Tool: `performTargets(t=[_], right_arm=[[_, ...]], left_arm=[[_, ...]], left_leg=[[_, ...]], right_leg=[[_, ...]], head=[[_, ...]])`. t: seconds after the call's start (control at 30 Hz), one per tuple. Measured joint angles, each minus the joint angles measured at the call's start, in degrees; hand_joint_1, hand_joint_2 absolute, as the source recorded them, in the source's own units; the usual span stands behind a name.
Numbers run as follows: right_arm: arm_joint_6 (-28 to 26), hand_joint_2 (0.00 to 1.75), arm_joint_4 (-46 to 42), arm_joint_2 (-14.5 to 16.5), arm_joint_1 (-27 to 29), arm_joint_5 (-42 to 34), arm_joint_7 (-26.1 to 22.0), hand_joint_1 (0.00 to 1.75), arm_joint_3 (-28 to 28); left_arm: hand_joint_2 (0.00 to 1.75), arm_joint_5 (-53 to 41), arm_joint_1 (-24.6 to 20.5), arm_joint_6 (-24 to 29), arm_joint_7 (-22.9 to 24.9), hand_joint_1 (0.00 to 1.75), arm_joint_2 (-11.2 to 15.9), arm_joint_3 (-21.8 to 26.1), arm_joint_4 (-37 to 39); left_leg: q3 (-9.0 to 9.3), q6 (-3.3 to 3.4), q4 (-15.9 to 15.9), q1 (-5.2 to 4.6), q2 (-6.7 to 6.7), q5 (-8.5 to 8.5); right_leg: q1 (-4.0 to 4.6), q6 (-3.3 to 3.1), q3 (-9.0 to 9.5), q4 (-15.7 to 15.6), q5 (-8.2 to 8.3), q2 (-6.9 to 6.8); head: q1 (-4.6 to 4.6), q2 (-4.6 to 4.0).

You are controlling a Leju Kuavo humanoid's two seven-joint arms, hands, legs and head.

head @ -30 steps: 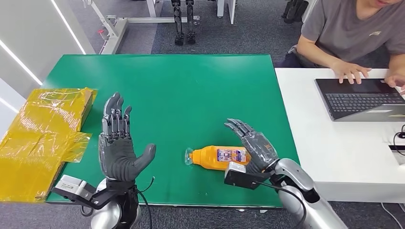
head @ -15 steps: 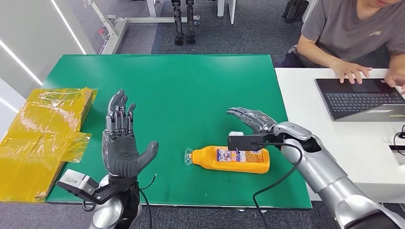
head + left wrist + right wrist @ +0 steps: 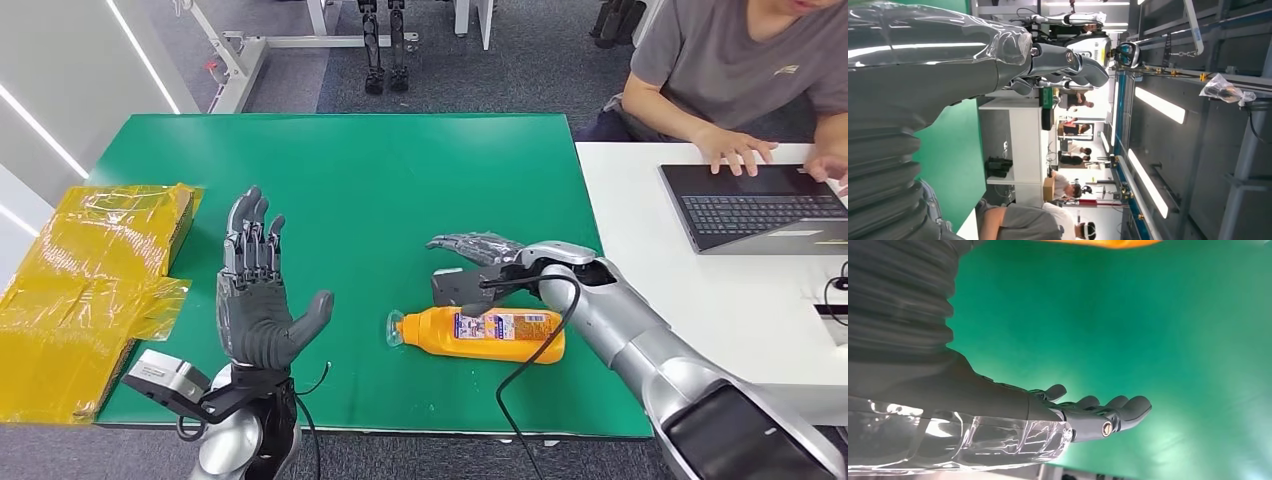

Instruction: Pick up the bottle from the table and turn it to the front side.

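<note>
Orange bottle (image 3: pixel 483 333) flat on side, label up.

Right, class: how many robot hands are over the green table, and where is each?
2. The left hand is raised, open, near the table's front left. The right hand hovers flat, just behind the lying orange bottle.

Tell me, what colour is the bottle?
Orange, with a white label; the bottle shows best in the head view.
</note>
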Motion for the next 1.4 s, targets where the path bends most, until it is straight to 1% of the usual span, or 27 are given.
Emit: performTargets(t=[0.13,0.23,0.4,0.67,0.8,0.9,0.97,1.1,1.4], right_arm=[[1.77,1.75,1.40,1.53,-0.97,-1.26,-0.57,0.00,2.01],[3.69,1.75,1.96,1.99,-1.64,-1.89,-0.54,0.00,3.99],[5.76,1.75,2.62,1.89,-2.43,-2.36,0.21,0.00,6.94],[6.27,1.75,3.49,1.24,-2.72,-2.42,2.84,0.00,10.92],[5.01,1.75,4.54,0.99,-2.67,-1.97,5.91,0.00,12.67],[2.26,1.75,5.34,0.68,-2.36,-0.54,9.78,0.00,13.85],[0.42,1.75,5.65,0.26,-1.62,0.02,11.42,0.00,14.46],[-1.93,1.75,5.69,-0.87,-0.06,0.10,12.87,0.00,15.04],[-4.24,1.75,3.97,-3.40,1.55,0.69,15.57,0.00,15.28]], left_arm=[[1.75,0.20,-0.34,0.16,0.00,0.00,-0.03,0.00,0.16],[1.75,0.37,-0.70,0.24,0.00,0.00,-0.06,0.01,0.35],[1.75,0.69,-0.94,0.16,0.00,0.00,-0.07,0.04,0.49],[1.75,0.24,-0.82,0.29,0.00,0.00,-0.11,0.07,0.54],[1.75,-0.14,-0.56,0.34,0.00,0.00,-0.52,0.20,0.54],[1.75,-0.40,-0.28,0.31,0.00,0.00,-0.94,0.44,0.54],[1.75,-0.47,-0.09,0.09,0.00,0.00,-1.17,0.60,0.55],[1.75,-0.52,0.05,-0.57,0.00,0.00,-1.60,0.85,0.57],[1.75,-1.14,0.21,-1.21,0.00,0.00,-2.30,1.02,1.08]], left_leg=[[0.00,0.00,0.00,0.00,-0.01,0.00],[0.00,0.00,0.01,0.00,-0.02,0.00],[0.01,0.00,0.01,-0.01,0.00,0.00],[0.01,0.00,0.01,0.00,-0.01,0.00],[0.01,0.00,0.01,0.00,-0.01,0.00],[0.02,0.00,0.01,-0.01,-0.01,0.00],[0.01,0.00,0.01,-0.01,-0.04,0.00],[0.05,0.00,0.02,-0.01,-0.01,-0.02],[0.33,-0.01,0.01,0.00,0.00,-0.02]], right_leg=[[0.00,0.00,0.00,0.00,0.00,-0.02],[0.00,0.00,0.00,0.00,0.00,-0.02],[-0.01,0.00,0.00,-0.01,0.00,0.00],[0.00,0.00,0.00,-0.01,0.00,0.00],[0.00,0.00,0.00,-0.02,0.00,0.00],[0.00,0.00,0.00,-0.02,0.00,-0.01],[-0.01,0.00,0.00,-0.03,0.00,-0.04],[-0.01,0.00,0.01,-0.04,0.00,0.01],[0.00,0.03,0.32,-0.07,-0.02,0.00]], head=[[0.00,0.00],[0.00,0.00],[0.00,0.00],[0.00,-0.01],[0.00,0.00],[0.00,0.00],[0.01,0.00],[0.00,0.00],[0.01,0.00]])
